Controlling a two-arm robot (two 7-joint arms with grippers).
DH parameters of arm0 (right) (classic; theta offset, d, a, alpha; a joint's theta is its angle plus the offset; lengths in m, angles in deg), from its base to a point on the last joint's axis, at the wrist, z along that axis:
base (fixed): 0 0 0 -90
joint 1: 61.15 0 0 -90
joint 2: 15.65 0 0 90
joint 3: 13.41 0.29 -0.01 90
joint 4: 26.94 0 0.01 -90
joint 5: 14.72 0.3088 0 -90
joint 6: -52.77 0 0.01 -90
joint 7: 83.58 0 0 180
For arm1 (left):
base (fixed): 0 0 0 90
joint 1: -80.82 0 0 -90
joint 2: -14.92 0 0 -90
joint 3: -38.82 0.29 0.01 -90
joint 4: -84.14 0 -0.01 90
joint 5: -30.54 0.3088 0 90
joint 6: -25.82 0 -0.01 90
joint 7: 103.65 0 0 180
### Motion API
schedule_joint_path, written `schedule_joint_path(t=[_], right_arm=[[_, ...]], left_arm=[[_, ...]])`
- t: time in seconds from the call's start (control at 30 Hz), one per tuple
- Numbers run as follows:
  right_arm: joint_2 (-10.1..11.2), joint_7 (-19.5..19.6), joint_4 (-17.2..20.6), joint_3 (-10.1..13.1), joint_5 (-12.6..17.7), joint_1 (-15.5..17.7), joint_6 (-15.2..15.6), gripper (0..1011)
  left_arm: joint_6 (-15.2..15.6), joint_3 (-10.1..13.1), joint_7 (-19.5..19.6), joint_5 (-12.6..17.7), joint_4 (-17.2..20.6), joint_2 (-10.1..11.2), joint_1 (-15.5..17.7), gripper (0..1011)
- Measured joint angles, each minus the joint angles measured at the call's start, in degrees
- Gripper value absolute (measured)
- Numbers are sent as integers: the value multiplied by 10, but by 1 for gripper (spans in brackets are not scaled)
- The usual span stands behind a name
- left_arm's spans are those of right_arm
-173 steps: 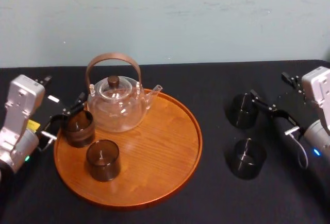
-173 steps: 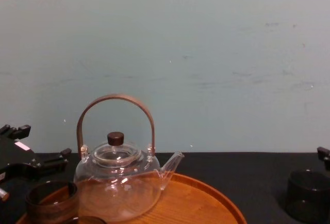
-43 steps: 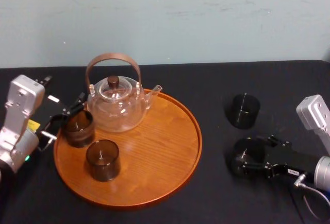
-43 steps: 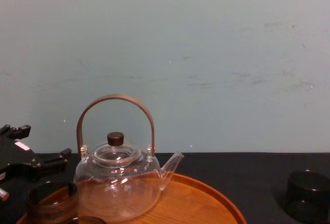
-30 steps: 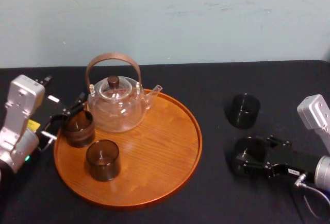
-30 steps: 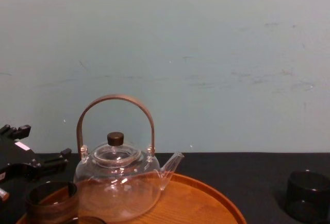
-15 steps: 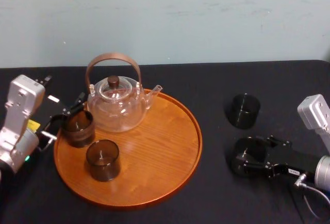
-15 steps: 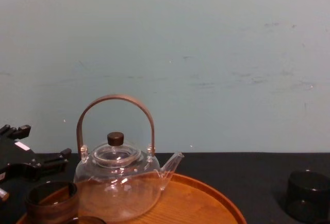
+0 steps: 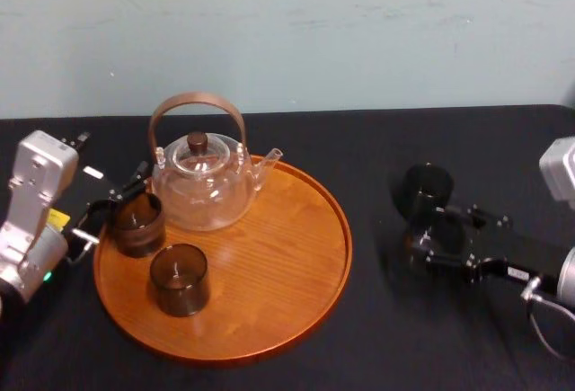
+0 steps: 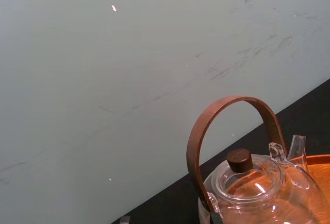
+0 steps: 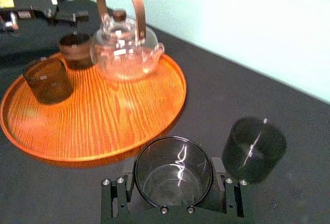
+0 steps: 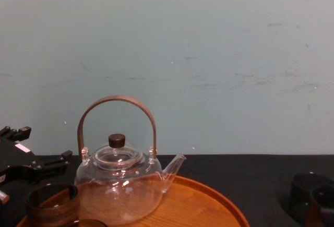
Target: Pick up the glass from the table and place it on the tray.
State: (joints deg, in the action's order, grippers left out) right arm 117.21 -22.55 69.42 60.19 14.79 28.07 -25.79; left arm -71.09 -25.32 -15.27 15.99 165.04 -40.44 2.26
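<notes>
Your right pincer is clamped on the glass, held over the tabletop right of the tray, just beside a second glass; left pincer parked, fingers apart, at tray's left edge

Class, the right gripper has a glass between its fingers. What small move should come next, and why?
Probably carry the glass leftward over the tray: the right gripper is shut on it, right of the tray, whose right half is bare.

Wood tray glossy w/ grain – glass smoky, shiny – table matt blk cloth.
</notes>
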Motion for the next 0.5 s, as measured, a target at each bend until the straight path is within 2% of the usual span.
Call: schedule_joint_path(t=[0.27, 0.5], right_arm=[[3, -13, 8, -4, 1, -28, -14, 901], [-10, -29, -6, -31, -10, -71, -21, 901]], left_arm=[[0, 0, 0, 0, 0, 0, 0, 1001], [0, 0, 0, 0, 0, 0, 0, 1002]])
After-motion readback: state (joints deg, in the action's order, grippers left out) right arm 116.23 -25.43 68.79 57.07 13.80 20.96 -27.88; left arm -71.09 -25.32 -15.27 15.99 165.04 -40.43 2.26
